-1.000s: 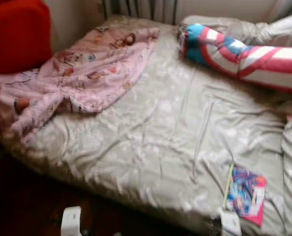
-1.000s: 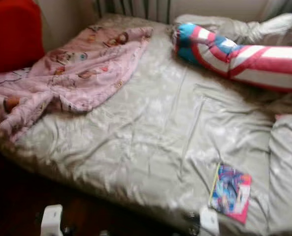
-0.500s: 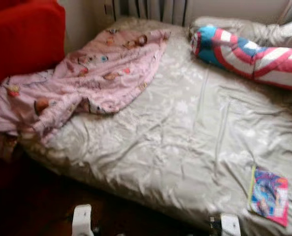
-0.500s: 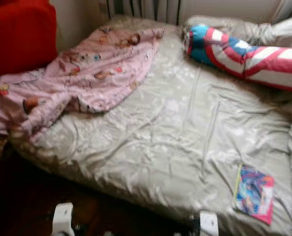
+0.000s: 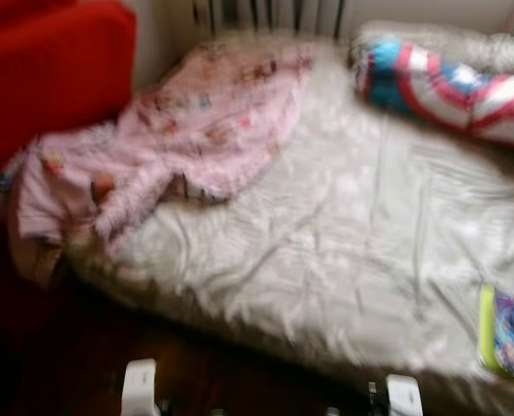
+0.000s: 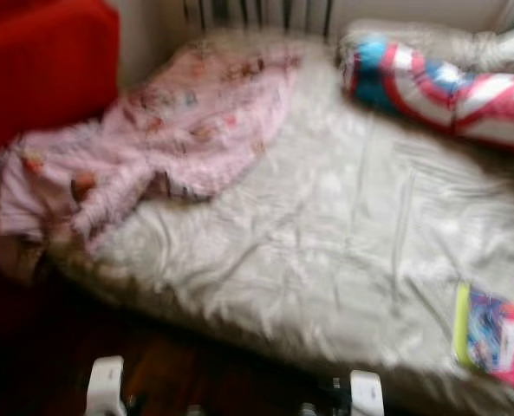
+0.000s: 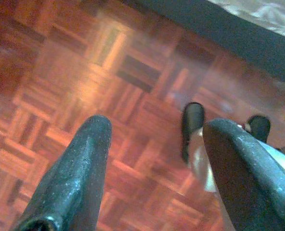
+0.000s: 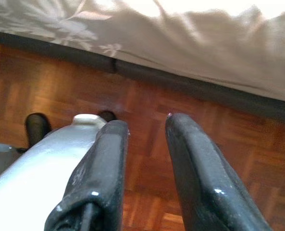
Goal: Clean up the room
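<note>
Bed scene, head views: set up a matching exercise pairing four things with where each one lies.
Things:
1. pink printed blanket
2. striped bolster
3. colourful book
4. red armchair

Places:
A. near the bed's front edge, on the robot's right
B. beside the bed, on the robot's left
C. far right of the bed, by the wall
D. draped over the bed's left side

Pairs: 1-D, 2-C, 3-A, 4-B
</note>
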